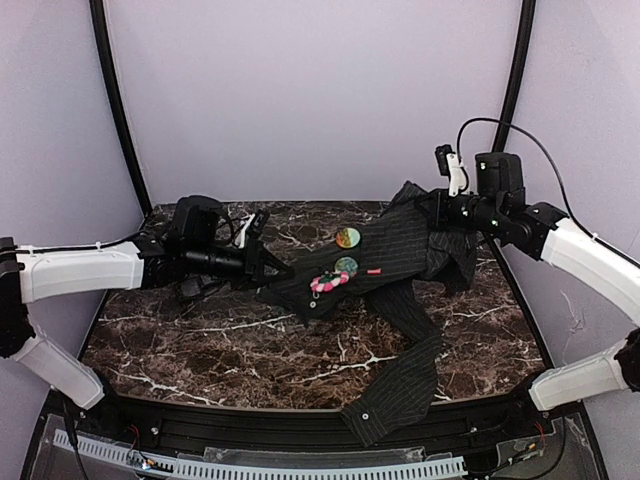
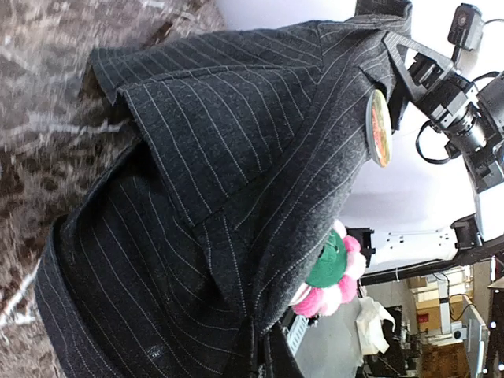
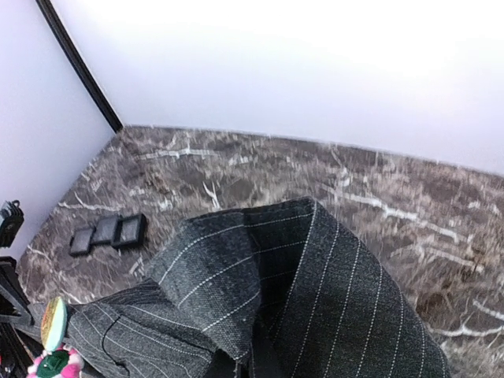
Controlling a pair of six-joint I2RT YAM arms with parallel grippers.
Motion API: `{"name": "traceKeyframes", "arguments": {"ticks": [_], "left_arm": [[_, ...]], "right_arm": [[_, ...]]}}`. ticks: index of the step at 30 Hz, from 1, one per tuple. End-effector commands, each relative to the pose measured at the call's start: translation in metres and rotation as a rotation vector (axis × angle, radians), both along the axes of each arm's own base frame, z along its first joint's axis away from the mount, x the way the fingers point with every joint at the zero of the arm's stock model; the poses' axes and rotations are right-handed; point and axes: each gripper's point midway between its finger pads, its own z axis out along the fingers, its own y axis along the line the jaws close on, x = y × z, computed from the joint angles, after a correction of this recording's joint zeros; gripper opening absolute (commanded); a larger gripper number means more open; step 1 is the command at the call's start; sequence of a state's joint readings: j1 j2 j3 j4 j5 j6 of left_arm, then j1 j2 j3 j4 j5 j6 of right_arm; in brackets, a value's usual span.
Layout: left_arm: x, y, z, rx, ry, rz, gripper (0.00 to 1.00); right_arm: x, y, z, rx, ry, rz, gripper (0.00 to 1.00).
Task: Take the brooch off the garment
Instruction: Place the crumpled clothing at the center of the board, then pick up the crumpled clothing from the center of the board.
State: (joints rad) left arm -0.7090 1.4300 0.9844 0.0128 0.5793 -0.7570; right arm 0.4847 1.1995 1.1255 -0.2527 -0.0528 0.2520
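We see the garment (image 1: 385,250), a dark pinstriped jacket, stretched between the two arms above the dark marble table (image 1: 200,350). The left gripper (image 1: 272,268) is closed on the jacket's left edge. In its wrist view the cloth fills the middle of the picture and gathers towards the bottom middle, where the dark fingertips pinch it. The right gripper (image 1: 428,207) is clamped on the cloth at the far right end, near the collar, and holds that end higher. Its wrist view shows the same gathering of pinstripe at the bottom edge.

The brooch (image 1: 330,282) is pinned to the front of the jacket, roughly midway between the grippers and nearer the left one. Its pink petals ring a green centre, plainest in the left wrist view (image 2: 331,272). Neither gripper touches it.

A round badge (image 1: 348,237) is fixed to the cloth a little farther up. From the left wrist we see it edge-on, and we cannot read its print in any view. A small red label (image 1: 373,271) lies on the cloth to the right of the brooch, its lettering too small to read.

One sleeve (image 1: 400,390) trails down over the table's near edge. Three small black trays (image 3: 108,233) sit side by side on the marble, well apart from the jacket.
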Motion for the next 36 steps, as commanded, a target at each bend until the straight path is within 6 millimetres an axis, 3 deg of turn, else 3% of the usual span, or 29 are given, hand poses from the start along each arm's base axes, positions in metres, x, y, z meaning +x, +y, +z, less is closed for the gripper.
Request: {"name": "traceKeyframes", "arguments": {"ticks": [1, 4, 5, 8, 10, 11, 14, 18, 24, 29, 36], "left_arm": [[-0.019, 0.003, -0.055, 0.062, 0.182, -0.042, 0.05], [-0.039, 0.006, -0.108, 0.187, 0.280, -0.085, 0.17], [-0.042, 0.007, -0.115, 0.221, 0.263, -0.095, 0.30], [-0.047, 0.023, -0.127, 0.343, 0.215, -0.087, 0.57], [-0.041, 0.035, -0.119, 0.404, 0.144, -0.051, 0.75], [-0.037, 0.037, -0.105, 0.403, 0.097, -0.037, 0.79], [-0.025, 0.047, -0.089, 0.465, -0.008, -0.012, 0.89], [-0.016, 0.037, -0.072, 0.493, -0.063, -0.078, 0.91], [-0.004, -0.003, -0.080, 0.460, -0.055, -0.237, 0.90], [0.004, -0.027, -0.094, 0.431, -0.057, -0.312, 0.87], [0.012, -0.046, -0.126, 0.437, -0.022, -0.339, 0.81]], "right_arm": [[0.009, 0.000, -0.091, -0.040, 0.202, -0.045, 0.02], [0.008, 0.001, -0.146, -0.091, 0.340, -0.062, 0.25], [0.006, 0.003, -0.154, -0.121, 0.348, -0.055, 0.36], [-0.002, 0.015, -0.144, -0.254, 0.261, -0.047, 0.72], [-0.007, 0.026, -0.130, -0.296, 0.214, -0.025, 0.78], [-0.009, 0.030, -0.126, -0.301, 0.204, -0.015, 0.78], [-0.016, 0.048, -0.125, -0.301, 0.213, 0.038, 0.78], [-0.035, 0.081, -0.136, -0.250, 0.276, 0.121, 0.71], [-0.062, 0.122, -0.166, -0.073, 0.426, 0.159, 0.59], [-0.072, 0.128, -0.185, 0.033, 0.511, 0.130, 0.49], [-0.080, 0.127, -0.200, 0.050, 0.552, 0.123, 0.45]]}}
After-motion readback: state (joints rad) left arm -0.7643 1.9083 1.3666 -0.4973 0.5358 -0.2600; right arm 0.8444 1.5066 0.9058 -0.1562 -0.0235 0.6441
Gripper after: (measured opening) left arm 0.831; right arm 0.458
